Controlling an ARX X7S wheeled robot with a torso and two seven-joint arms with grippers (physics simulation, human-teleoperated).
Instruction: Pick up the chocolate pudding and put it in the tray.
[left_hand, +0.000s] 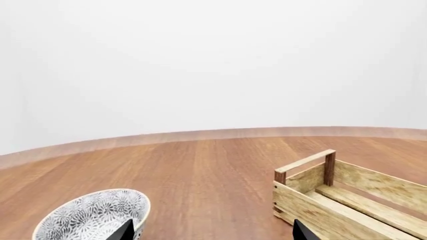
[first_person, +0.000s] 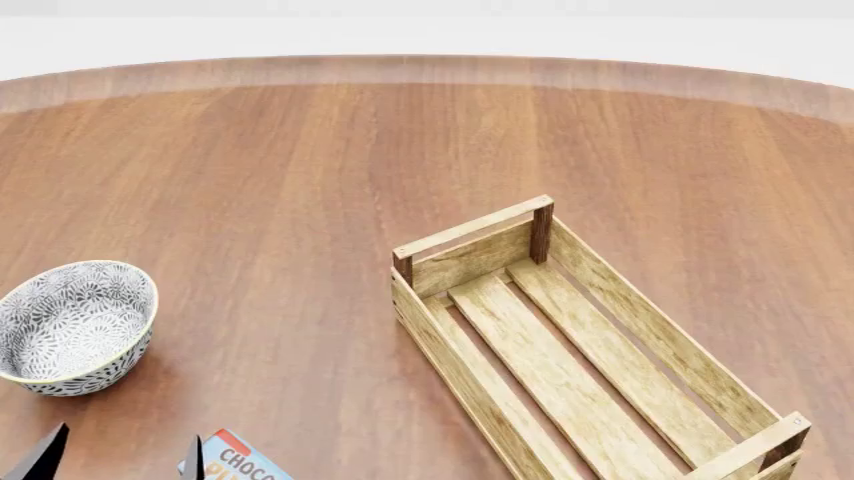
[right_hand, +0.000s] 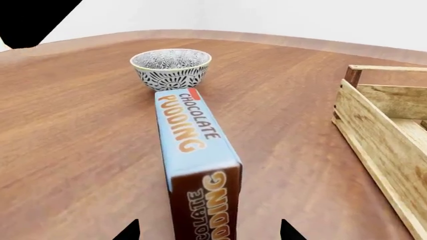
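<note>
**Pudding lined up w/ my right claw**

My right claw (right_hand: 208, 231) has tips spread wide, holding nothing. The pudding box (right_hand: 195, 150) lies flat on the table (first_person: 294, 180) dead ahead at 12 o'clock, near end between my tips, long axis pointing away to the bowl (right_hand: 171, 66). Crate (right_hand: 383, 130) sits apart at 2 o'clock, nothing between. Left claw (left_hand: 212, 231) also open & empty, over by the bowl. I judge the right arm's nearer.
</note>
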